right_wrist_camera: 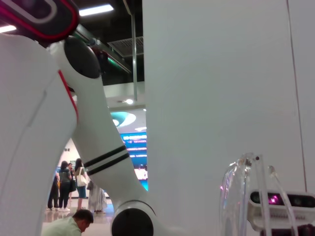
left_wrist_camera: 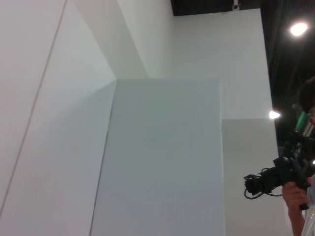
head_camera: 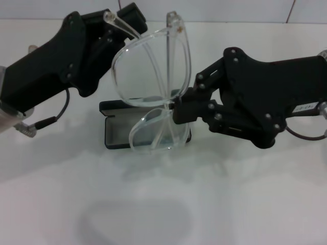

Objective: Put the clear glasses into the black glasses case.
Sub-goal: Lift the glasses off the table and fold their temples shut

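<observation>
Clear glasses (head_camera: pixel 153 76) hung in the air at the upper centre of the head view, turned so that one lens sat high and the other low, with the two temple arms pointing up toward the top edge of the frame. The right gripper (head_camera: pixel 179 104), coming in from the right side of the frame, was clamped on the frame at the bridge between the two lenses. The left gripper (head_camera: pixel 120 28), reaching in from the upper left, sat against the nearer temple arm, and its fingers appeared to be closed on that arm, though the contact was partly hidden by the gripper body. Below the glasses, at the centre of the frame, the black glasses case (head_camera: pixel 110 130) lay open on the white table (head_camera: pixel 230 204), its lining showing; the lower lens overlapped it in the view without clearly touching it. In the right wrist view the clear frame (right_wrist_camera: pixel 246 196) showed at the lower right of the picture, beside a white robot arm (right_wrist_camera: pixel 98 147).
</observation>
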`<state>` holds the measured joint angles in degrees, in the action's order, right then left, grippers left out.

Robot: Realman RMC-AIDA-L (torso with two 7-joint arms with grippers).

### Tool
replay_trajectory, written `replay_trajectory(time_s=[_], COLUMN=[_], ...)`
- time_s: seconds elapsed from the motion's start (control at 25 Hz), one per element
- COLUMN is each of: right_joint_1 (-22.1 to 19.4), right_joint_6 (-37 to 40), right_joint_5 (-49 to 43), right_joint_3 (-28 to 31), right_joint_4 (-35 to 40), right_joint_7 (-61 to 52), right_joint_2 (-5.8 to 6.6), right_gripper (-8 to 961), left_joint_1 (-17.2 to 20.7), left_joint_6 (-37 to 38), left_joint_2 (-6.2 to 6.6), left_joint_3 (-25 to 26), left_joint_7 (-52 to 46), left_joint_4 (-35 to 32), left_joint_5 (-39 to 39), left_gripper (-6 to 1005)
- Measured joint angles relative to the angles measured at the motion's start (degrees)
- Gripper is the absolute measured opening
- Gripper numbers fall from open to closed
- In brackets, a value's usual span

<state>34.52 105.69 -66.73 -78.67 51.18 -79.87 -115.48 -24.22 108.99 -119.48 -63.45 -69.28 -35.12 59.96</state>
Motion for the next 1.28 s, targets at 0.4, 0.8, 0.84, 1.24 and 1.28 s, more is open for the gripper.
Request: replay_trajectory(time_s=[0.4, 0.8, 0.84, 1.24, 1.28], right_joint_1=[-0.3, -0.5, -0.5, -0.7, -0.7], right_joint_6=[-0.6, -3.3, -3.5, -0.6, -0.3], right_joint_5=[0.2, -0.3, -0.3, 0.0, 0.0], right_joint_3=[1.1, 0.7, 0.7, 0.9, 1.0], right_joint_4=[-0.6, -0.8, -0.9, -0.9, -0.7], right_joint_7=[0.1, -0.3, -0.4, -1.0, -1.4], right_joint_2=[-0.15, -0.28, -0.28, -0.16, -0.12], right_gripper=[60, 60, 60, 60, 60], left_joint_1=[0.4, 0.5, 0.5, 1.8, 2.1], left_joint_6=[0.2, 0.5, 0.5, 0.3, 0.3], left_joint_2=[-0.08, -0.31, -0.31, -0.15, -0.09], left_joint_3=[-0.2, -5.1, -5.2, -1.2, -0.1], left_joint_7=[-0.3, -0.7, -0.7, -0.2, -0.2], left_joint_4=[0.0, -1.4, -1.5, -1.1, -1.1], left_joint_5=[0.4, -0.2, -0.3, -0.8, -0.7], left_gripper=[77, 78, 78, 79, 79])
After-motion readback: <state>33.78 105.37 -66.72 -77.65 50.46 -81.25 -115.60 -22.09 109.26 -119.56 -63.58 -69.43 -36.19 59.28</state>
